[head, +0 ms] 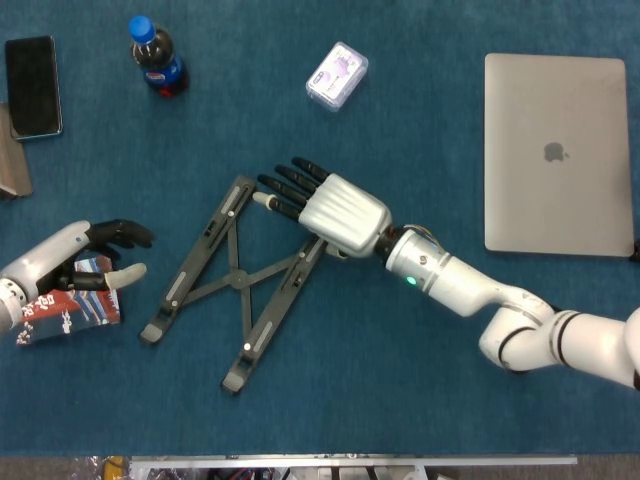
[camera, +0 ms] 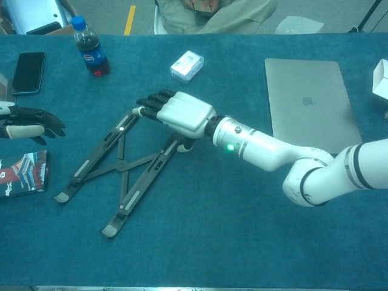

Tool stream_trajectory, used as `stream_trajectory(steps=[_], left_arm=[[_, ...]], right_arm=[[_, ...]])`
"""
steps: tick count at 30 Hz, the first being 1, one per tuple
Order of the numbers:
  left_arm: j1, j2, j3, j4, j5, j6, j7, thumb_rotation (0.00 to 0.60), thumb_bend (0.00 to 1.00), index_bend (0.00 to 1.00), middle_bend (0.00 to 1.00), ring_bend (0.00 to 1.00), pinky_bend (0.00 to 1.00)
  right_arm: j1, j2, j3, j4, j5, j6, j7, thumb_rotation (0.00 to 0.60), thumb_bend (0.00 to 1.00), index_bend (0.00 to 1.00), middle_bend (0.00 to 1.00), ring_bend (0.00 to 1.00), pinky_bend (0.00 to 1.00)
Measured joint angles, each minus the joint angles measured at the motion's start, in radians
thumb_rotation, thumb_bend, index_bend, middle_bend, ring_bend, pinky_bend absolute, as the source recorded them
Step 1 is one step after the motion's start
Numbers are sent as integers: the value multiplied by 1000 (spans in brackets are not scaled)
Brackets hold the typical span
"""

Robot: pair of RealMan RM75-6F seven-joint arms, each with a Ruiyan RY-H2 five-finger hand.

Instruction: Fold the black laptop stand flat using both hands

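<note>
The black laptop stand [head: 240, 285] is spread in an X on the blue desk [head: 400, 400], left of the closed laptop [head: 558, 153]. Its upper ends are touched by the right hand [head: 325, 208], whose fingers [head: 285, 190] are stretched out and slightly apart, clamped on nothing. The left hand [head: 75, 258] is seen well left of the stand, above a booklet [head: 65, 305], fingers apart and empty. A cola bottle [head: 157, 57] and a phone [head: 32, 86] are seen beyond.
</note>
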State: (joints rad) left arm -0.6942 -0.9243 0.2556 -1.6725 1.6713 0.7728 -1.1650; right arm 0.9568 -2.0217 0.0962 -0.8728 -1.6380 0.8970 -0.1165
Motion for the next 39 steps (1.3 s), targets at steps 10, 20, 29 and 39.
stream_trajectory(steps=[10, 20, 29, 39], left_arm=[[-16, -26, 0, -3, -12, -39, -39, 304, 251, 149, 224, 201, 206], [-22, -21, -10, -10, -63, -80, 59, 185, 252, 106, 181, 143, 206], [-40, -6, -25, -62, -147, -176, 219, 70, 251, 30, 171, 54, 206], [-46, -9, -60, -103, -228, -229, 350, 11, 252, 4, 188, 3, 151]], right_arm=[[22, 1, 24, -10, 24, 8, -12, 600, 89, 0, 12, 0, 97], [15, 35, 20, -68, 41, 17, -30, 600, 89, 0, 12, 0, 97], [5, 72, 16, -130, 51, 31, -30, 600, 89, 0, 12, 0, 97], [2, 99, 12, -165, 68, 19, -28, 600, 90, 0, 12, 0, 97]])
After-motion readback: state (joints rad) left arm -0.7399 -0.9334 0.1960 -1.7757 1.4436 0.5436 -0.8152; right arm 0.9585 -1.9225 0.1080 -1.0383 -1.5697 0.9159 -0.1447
